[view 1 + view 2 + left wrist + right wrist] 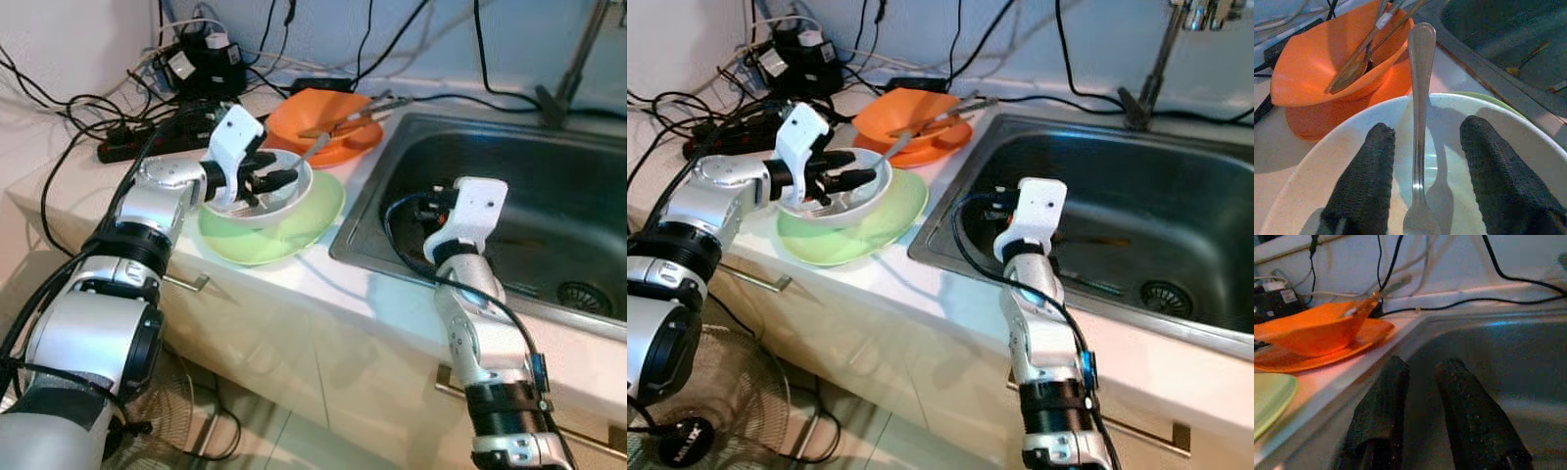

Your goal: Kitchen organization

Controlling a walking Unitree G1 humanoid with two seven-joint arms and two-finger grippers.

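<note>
Left gripper is over the white bowl, fingers spread wide either side of a fork and not touching it; nothing gripped. Fork lies in the bowl, tines down in the bowl's bottom under the gripper, handle leaning on the far rim and sticking out past it. Long axis runs near-left to far-right, handle end pointing toward the orange bowl. White bowl sits on a green plate on the counter, just left of the sink. Orange bowl is on an orange plate, just beyond the white one, holding chopsticks and a spoon that lean out toward the sink. Right gripper is held level above the sink near its left edge, fingers close together with a narrow gap, holding nothing. Power strip and cables at far left of counter.
</note>
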